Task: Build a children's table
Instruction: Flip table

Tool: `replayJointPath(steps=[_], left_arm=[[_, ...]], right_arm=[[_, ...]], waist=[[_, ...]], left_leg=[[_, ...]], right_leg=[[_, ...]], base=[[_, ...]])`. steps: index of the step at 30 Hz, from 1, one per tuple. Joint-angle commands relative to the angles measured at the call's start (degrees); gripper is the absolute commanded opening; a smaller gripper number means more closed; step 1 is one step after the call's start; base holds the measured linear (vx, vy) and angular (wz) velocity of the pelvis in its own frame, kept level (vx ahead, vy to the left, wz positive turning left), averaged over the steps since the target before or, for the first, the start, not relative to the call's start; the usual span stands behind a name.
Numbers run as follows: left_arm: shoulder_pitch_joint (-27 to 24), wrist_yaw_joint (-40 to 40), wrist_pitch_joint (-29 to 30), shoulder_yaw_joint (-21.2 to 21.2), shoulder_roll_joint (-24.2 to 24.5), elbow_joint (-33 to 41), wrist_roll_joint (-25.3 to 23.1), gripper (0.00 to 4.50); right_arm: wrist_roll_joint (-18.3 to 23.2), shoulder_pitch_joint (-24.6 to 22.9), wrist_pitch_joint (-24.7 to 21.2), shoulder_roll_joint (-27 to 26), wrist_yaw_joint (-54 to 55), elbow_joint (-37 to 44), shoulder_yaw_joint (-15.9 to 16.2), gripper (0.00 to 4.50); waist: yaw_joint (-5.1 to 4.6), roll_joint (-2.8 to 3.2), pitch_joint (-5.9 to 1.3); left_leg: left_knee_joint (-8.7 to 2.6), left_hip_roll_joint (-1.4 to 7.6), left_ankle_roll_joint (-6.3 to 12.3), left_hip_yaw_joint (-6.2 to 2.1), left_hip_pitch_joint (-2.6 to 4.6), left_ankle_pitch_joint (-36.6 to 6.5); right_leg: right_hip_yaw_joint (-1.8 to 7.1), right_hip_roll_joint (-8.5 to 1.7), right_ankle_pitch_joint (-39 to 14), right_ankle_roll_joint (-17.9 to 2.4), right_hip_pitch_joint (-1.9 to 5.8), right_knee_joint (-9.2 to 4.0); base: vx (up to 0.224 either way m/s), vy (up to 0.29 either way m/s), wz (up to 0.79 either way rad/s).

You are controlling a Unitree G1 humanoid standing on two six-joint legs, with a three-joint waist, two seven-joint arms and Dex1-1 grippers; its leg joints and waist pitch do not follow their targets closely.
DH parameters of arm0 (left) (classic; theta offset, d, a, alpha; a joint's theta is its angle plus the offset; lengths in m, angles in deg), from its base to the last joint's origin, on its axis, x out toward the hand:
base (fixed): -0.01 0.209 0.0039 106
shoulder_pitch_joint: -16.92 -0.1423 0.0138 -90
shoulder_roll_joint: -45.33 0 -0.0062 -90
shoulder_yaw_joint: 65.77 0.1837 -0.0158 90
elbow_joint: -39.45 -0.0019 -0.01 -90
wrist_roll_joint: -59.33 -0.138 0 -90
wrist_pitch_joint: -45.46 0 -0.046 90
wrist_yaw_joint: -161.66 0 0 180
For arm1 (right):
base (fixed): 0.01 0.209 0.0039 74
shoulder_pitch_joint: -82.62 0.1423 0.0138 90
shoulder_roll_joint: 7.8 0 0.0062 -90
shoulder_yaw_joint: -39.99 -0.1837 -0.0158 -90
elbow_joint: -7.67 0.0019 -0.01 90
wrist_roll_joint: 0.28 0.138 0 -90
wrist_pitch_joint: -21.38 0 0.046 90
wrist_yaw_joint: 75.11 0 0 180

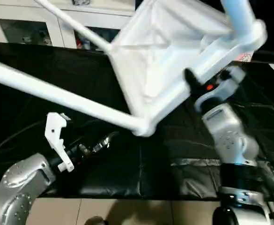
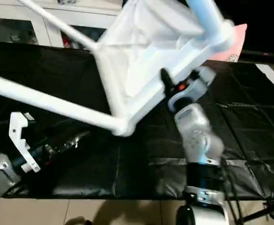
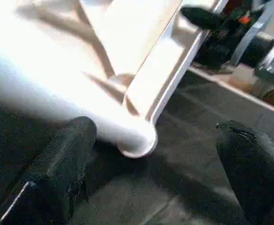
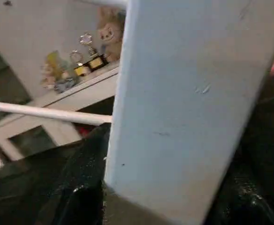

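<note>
Silver forearms rise from the near edge, the left at 8 o'clock and the right at 5 o'clock, over a strip of beige tiled floor (image 1: 127, 211). Beyond them spreads the black-draped tabletop (image 1: 127, 173).

The left gripper (image 1: 101, 141) lies low over the black cloth, pointing toward 3 o'clock. Its fingers (image 3: 62, 164) are spread wide and hold nothing. Seen from the left wrist, the round corner socket (image 3: 139, 140) of the white plastic children's table (image 1: 169, 51) hangs in the gap between the two fingers, a little beyond their tips. Whether the near finger brushes the leg cannot be told. From the head, the socket sits just past the fingertips at 2 o'clock from them, apart from them.

The table is lifted clear of the cloth and tilted steeply, its ribbed underside turned toward the head camera. A long white tapered tube leg (image 1: 57, 93) runs from that low corner socket out toward 9 o'clock. A second leg (image 1: 73, 23) slants from the far corner toward 11 o'clock. A third leg (image 1: 240, 16) juts from the high corner at 1 o'clock.

The right gripper (image 1: 195, 82) is clamped on the long side rim of the table, at 2 o'clock from the low socket. One black finger lies across the rim's inner face. In the right wrist view the rim's flat wall (image 4: 188, 103) stands between the two fingers.

Behind all this, at 11 o'clock, stands a white glass-door cabinet (image 1: 24, 23) with small figurines (image 4: 87, 58) on a shelf.
</note>
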Motion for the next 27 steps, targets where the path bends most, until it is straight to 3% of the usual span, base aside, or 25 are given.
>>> replayJointPath(steps=[1,9,11,17,19,24,27], left_arm=[[1.0,-0.5,0.4,-0.4,0.4,1.3,1.1,4.50],[1.7,-1.4,1.1,0.8,0.9,1.7,0.5,4.50],[3.1,-2.1,0.5,0.7,1.1,1.4,-0.5,4.50],[10.6,-5.3,-3.0,2.6,2.2,-0.7,-7.1,4.50],[13.5,-6.6,-4.2,3.2,2.2,-1.0,-8.7,4.50],[18.7,-7.4,-6.7,5.9,4.0,-1.3,-14.5,4.50],[21.2,-8.1,-7.8,6.3,4.6,-1.3,-16.4,4.50]], right_arm=[[-3.6,0.5,0.4,1.9,2.5,2.7,-0.4,2.06],[-7.0,1.4,-1.8,3.6,6.3,4.9,1.6,2.04],[-10.1,1.6,-3.2,5.4,7.3,6.0,3.5,2.04],[-18.7,2.9,-3.9,10.0,8.8,7.3,9.6,1.97],[-21.2,3.2,-3.8,10.9,9.6,7.6,11.4,1.94],[-23.7,3.3,-4.3,10.4,11.8,7.4,12.9,1.88],[-24.8,3.0,-4.2,9.4,12.2,7.1,14.0,1.88]], waist=[[-0.52,0.22,-3.34],[-0.84,0.03,-3.44],[-0.76,0.03,-3.46],[-0.80,-0.07,-3.46],[-0.94,-0.09,-3.60],[-0.96,-0.09,-3.80],[-1.00,-0.08,-3.75]], left_leg=[[-4.23,1.34,-4.20,-0.08,1.31,-12.5],[-4.06,1.23,-4.17,-0.07,1.12,-11.4],[-4.00,1.20,-4.16,-0.02,1.23,-11.2],[-3.92,1.21,-5.13,-0.18,1.12,-11.1],[-3.75,1.17,-5.46,-0.22,1.08,-10.4],[-3.45,1.12,-5.28,-0.15,1.00,-8.5],[-3.48,1.12,-5.70,-0.16,0.98,-9.1]], right_leg=[[2.42,-2.98,-14.6,-2.8,1.79,-4.41],[2.42,-2.76,-13.0,-2.4,1.88,-4.25],[2.46,-2.71,-13.1,-2.1,1.91,-4.28],[2.40,-2.76,-13.8,-1.3,1.95,-4.26],[2.39,-2.67,-11.4,-1.7,2.06,-3.90],[2.45,-2.67,-7.2,-2.6,2.24,-3.43],[2.43,-2.78,-8.1,-3.0,2.33,-3.45]], base=[[0.000,0.000,0.00],[0.000,0.000,0.00],[0.000,0.000,0.00],[0.000,0.000,0.00],[0.000,0.000,0.00],[0.000,0.000,0.00],[0.000,0.000,0.00]])
